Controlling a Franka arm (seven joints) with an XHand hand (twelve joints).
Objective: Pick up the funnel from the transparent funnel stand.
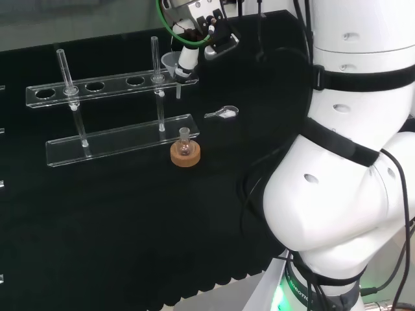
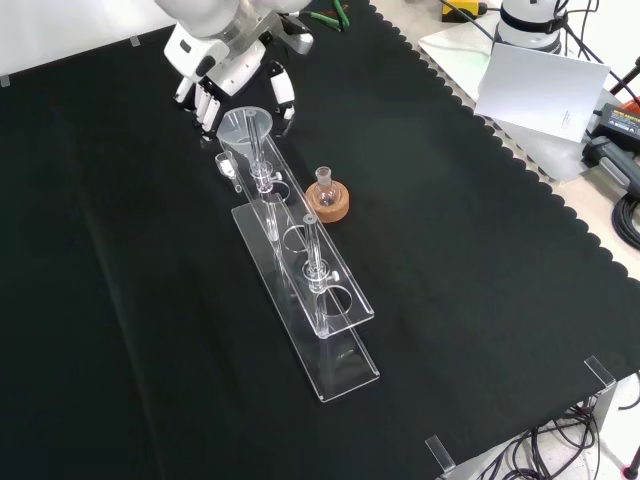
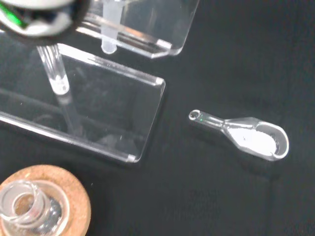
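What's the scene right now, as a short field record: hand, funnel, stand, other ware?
hand: the hand is at the funnel end of the stand, fingers close around the funnel; contact not clear
funnel: the funnel sits upright in the end hole of the stand's upper shelf, not lifted
stand: the transparent funnel stand is on the black cloth, with further holes visibly free
flask: a small flask sits on a cork ring beside the stand's base
scoop: a clear scoop holding white powder lies on the cloth beside the stand
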